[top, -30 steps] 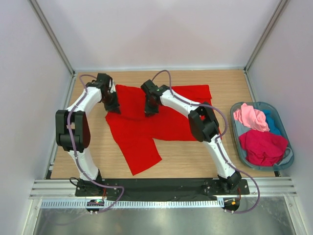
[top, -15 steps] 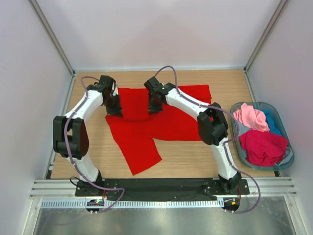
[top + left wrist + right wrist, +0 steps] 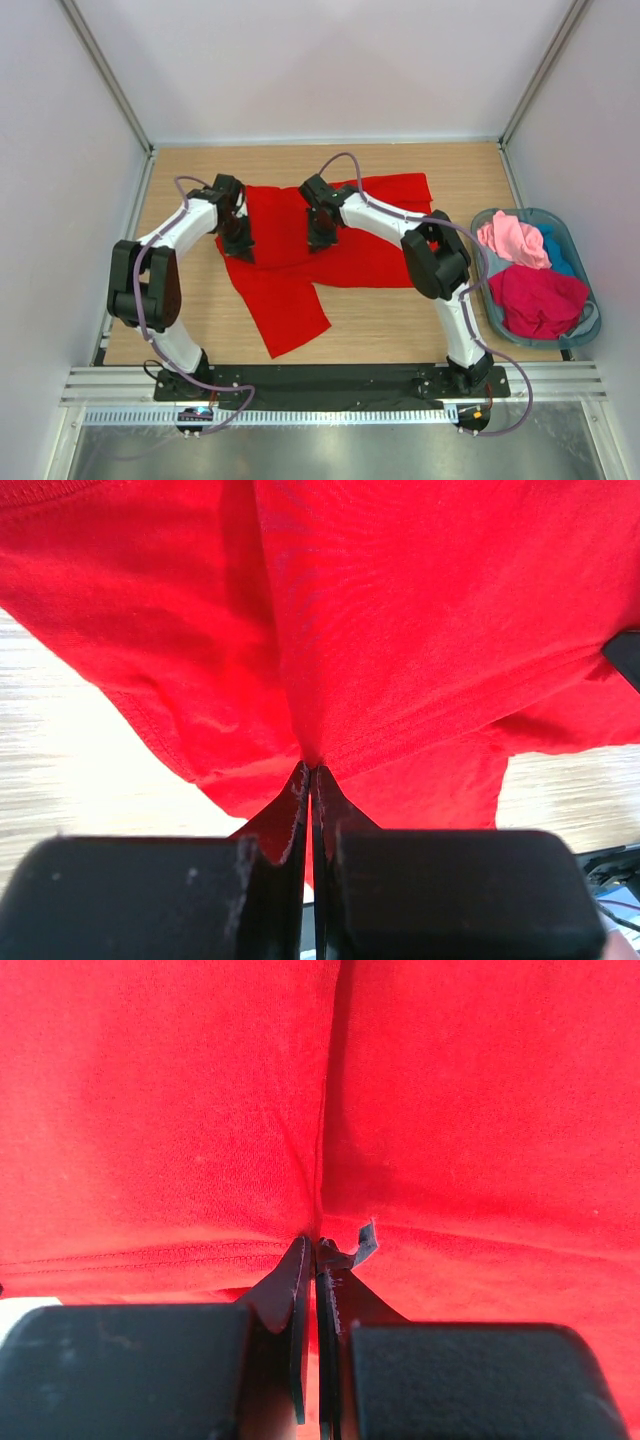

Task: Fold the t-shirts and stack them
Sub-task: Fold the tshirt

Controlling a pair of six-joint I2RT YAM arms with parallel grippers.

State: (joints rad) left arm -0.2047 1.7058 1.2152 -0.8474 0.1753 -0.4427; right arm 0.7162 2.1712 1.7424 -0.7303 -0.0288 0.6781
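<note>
Red t-shirt [image 3: 285, 275], one item. It lies opened out on the wooden table [image 3: 380, 325], over the middle and far half. Its far edge runs near the back wall, with a strip of bare wood between. One part trails toward the near side as a narrow tongue and ends short of the black mounting rail [image 3: 330, 380].

Left gripper [image 3: 240, 243]: sits at the shirt's left edge. The jaws are pressed together on a raised fold of the red cloth. The wrist view shows a stitched hem just beside the tips and bare wood beyond it to the left.

Right gripper [image 3: 320, 238]: sits over the shirt's middle, well apart from the left one. The jaws are closed on a pinch of the same cloth. A stitched seam line crosses just in front of the tips.

Basket [image 3: 592, 318], translucent blue-grey: stands at the table's right edge, near the side wall. It holds a pink t-shirt [image 3: 512, 240], a teal-blue t-shirt [image 3: 560, 252] and a crimson t-shirt [image 3: 538, 300], all bundled and unfolded.

Open ground:
- A narrow band of wood lies between the red shirt's right edge and the basket.
- A broad bare patch at near right is crossed above by the right arm.
- A bare strip runs along the left side.
- A smaller patch lies at near left, beside the tongue.
</note>
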